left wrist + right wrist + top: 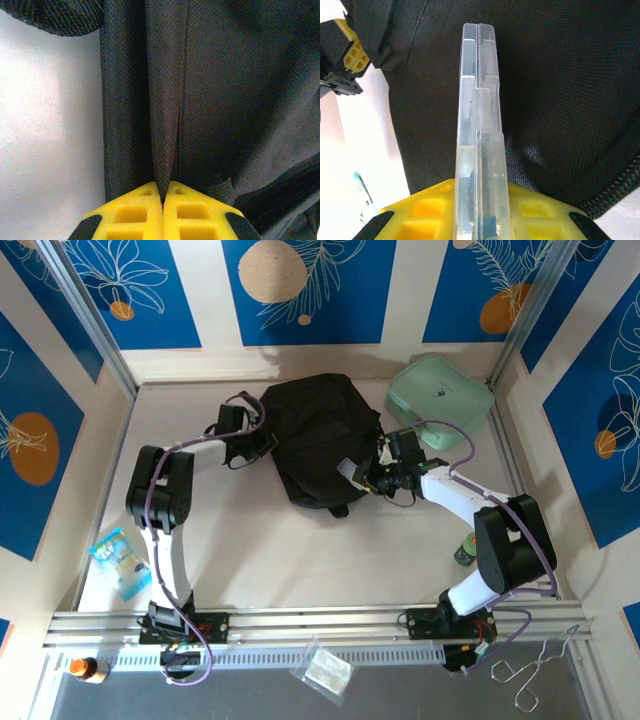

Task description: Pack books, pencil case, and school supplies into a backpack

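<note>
Pinching the black woven backpack (225, 100) sits the left tool (162, 192) — right tool (481, 200) clamps a clear pencil case (479, 100).

No legible word, number or brand anywhere. Small dark mark on the lid of the mint-green case (441, 392), far right: too small to read. Print on the blue packet (120, 558), near left: too blurred to make out.
</note>
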Controlling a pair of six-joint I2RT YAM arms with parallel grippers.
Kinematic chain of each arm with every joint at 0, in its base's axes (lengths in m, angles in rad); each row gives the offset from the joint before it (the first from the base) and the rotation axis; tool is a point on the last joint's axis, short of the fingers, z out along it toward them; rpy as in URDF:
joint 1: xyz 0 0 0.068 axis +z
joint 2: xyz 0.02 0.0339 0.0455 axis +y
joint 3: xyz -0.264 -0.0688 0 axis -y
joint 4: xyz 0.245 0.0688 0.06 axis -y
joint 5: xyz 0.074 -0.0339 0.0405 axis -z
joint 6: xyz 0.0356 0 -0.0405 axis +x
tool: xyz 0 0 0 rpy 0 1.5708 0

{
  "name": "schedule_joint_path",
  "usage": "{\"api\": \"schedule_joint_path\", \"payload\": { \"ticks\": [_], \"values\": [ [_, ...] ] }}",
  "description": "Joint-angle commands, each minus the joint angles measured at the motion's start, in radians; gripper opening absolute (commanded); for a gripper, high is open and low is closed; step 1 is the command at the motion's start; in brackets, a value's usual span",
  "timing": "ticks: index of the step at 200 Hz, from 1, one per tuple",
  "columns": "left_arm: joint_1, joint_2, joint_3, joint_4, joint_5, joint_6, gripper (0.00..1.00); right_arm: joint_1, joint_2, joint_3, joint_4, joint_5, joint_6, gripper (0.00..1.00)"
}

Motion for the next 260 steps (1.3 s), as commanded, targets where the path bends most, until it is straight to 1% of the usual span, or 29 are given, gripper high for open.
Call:
{"api": "schedule_joint_path", "payload": {
  "ticks": [1,12,33,53,71,79,90,93,111,120,127,138,156,174,189,212,237,260],
  "values": [
    [0.006,-0.092,-0.100,-0.029,-0.029,0.013,0.00,-0.013,0.028,0.049,-0.049,0.022,-0.008,0.13],
    [0.005,-0.153,-0.168,-0.042,-0.044,0.012,0.00,-0.019,0.036,0.059,-0.055,0.023,-0.008,0.13],
    [0.000,-0.260,-0.295,-0.050,-0.015,-0.011,0.00,-0.036,0.059,0.093,-0.052,-0.009,0.003,0.13],
    [-0.013,-0.352,-0.400,-0.073,-0.019,-0.023,0.00,-0.035,0.075,0.145,-0.065,-0.023,-0.006,0.13],
    [-0.030,-0.429,-0.458,-0.126,-0.044,-0.010,0.11,-0.028,0.066,0.187,-0.097,-0.021,-0.016,0.13],
    [-0.036,-0.465,-0.474,-0.162,-0.066,0.008,0.19,-0.022,0.051,0.204,-0.114,-0.016,-0.026,0.13],
    [-0.040,-0.507,-0.486,-0.232,-0.099,0.044,0.35,-0.008,0.028,0.230,-0.146,-0.005,-0.038,0.13],
    [-0.040,-0.524,-0.487,-0.256,-0.110,0.055,0.38,-0.003,0.021,0.237,-0.155,-0.002,-0.041,0.13],
    [-0.040,-0.609,-0.486,-0.378,-0.180,0.129,0.44,0.034,0.003,0.295,-0.221,0.019,-0.062,0.14],
    [-0.040,-0.647,-0.478,-0.412,-0.197,0.163,0.44,0.054,0.010,0.333,-0.260,0.023,-0.066,0.13],
    [-0.040,-0.673,-0.464,-0.419,-0.190,0.194,0.44,0.070,0.023,0.361,-0.285,0.023,-0.068,0.14],
    [-0.041,-0.692,-0.433,-0.407,-0.143,0.239,0.44,0.093,0.050,0.399,-0.316,0.023,-0.068,0.13],
    [-0.051,-0.671,-0.367,-0.370,-0.078,0.299,0.44,0.119,0.095,0.451,-0.325,0.014,-0.056,0.14],
    [-0.076,-0.605,-0.286,-0.350,-0.061,0.326,0.44,0.131,0.134,0.492,-0.327,0.002,-0.039,0.13],
    [-0.101,-0.536,-0.224,-0.324,-0.062,0.340,0.43,0.137,0.160,0.525,-0.329,-0.011,-0.024,0.13],
    [-0.133,-0.420,-0.134,-0.296,-0.067,0.358,0.37,0.137,0.189,0.561,-0.343,-0.014,-0.001,0.13],
    [-0.156,-0.304,-0.052,-0.303,-0.072,0.382,0.37,0.137,0.201,0.579,-0.344,-0.017,0.013,0.13],
    [-0.172,-0.237,0.001,-0.330,-0.059,0.408,0.36,0.137,0.209,0.587,-0.347,-0.023,0.014,0.13]
  ]
}}
